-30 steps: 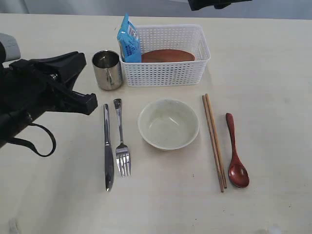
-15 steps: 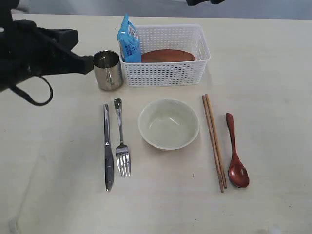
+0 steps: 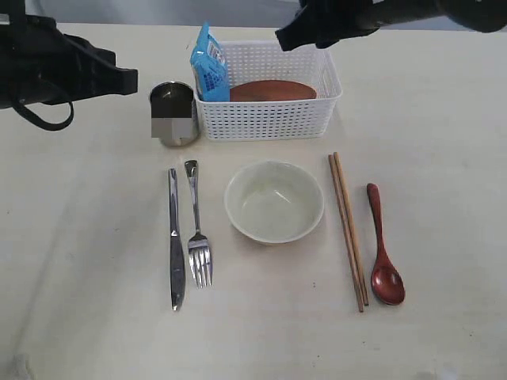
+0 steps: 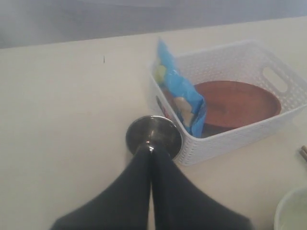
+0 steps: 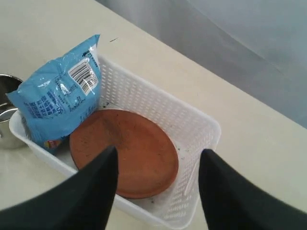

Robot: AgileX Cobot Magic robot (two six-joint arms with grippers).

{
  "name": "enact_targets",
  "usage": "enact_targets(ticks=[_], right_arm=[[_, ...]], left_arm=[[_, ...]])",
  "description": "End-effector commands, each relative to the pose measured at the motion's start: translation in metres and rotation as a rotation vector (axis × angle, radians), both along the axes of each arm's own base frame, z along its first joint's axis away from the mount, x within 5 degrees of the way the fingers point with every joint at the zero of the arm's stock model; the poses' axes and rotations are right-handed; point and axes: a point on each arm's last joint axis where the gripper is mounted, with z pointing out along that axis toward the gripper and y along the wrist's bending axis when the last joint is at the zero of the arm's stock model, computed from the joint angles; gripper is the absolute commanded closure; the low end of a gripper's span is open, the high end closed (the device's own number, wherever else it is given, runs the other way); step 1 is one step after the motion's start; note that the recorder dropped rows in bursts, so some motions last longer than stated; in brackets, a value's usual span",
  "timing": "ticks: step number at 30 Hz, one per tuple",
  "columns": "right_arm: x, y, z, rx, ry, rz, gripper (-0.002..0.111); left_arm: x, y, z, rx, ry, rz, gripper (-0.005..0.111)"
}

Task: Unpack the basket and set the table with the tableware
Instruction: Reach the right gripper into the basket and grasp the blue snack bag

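Pale cream wood-look desk [image 3: 444, 119] is filling nearly the whole exterior view, and a plain grey backdrop [image 3: 158, 9] is showing beyond its far edge. Toward the middle of that far edge a white rectangular plastic basket with lattice sides [image 3: 269, 119] is sitting. It is holding a brown round plate [image 3: 273, 90] lying flat and a blue snack packet [image 3: 209, 67] standing at the end nearest the steel mug [image 3: 174, 115], which is standing on the desk just beside the basket. Closer to the near edge a cream bowl [image 3: 273, 204] is sitting empty at the middle. A steel knife [image 3: 175, 237] and a steel fork [image 3: 196, 229] are lying side by side toward the left edge, brown wooden chopsticks [image 3: 347, 229] and a red-brown wooden spoon [image 3: 382, 253] toward the right edge.

The left pincer [image 3: 131, 79] is hanging just beside the mug. The left wrist view is showing its black fingers [image 4: 139, 191] pressed together with nothing between them, tips over the mug's rim, though I cannot tell whether they are touching it. That view alone is showing the oval handle slot [image 4: 274, 79] in the basket's end wall. The right pincer [image 3: 289, 38] is hovering over the basket's far wall. Only the right wrist view is showing its jaws spread wide and empty above the plate, and the barcode [image 5: 81, 72] on the packet.
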Motion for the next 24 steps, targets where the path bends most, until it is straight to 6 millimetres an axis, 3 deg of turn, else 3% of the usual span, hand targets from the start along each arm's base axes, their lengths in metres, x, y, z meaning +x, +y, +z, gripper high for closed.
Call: enact_targets(ticks=[1, 7, 12, 17, 24], right_arm=[[0.013, 0.007, -0.011, 0.043, 0.021, -0.021, 0.059], [0.044, 0.020, -0.019, -0.001, 0.121, -0.111, 0.057], [0.065, 0.040, -0.020, 0.022, 0.207, -0.086, 0.036], [0.069, 0.068, -0.030, 0.159, 0.310, 0.045, 0.035], [0.072, 0.097, -0.058, 0.212, 0.286, 0.103, 0.035]], left_arm=[[0.002, 0.000, 0.000, 0.010, 0.002, -0.005, 0.107], [0.002, 0.000, 0.000, 0.014, 0.000, -0.007, 0.107], [0.002, 0.000, 0.000, 0.016, -0.001, -0.009, 0.107], [0.000, 0.002, -0.004, 0.024, -0.005, 0.000, 0.107], [0.000, 0.003, -0.006, 0.028, -0.013, 0.010, 0.107]])
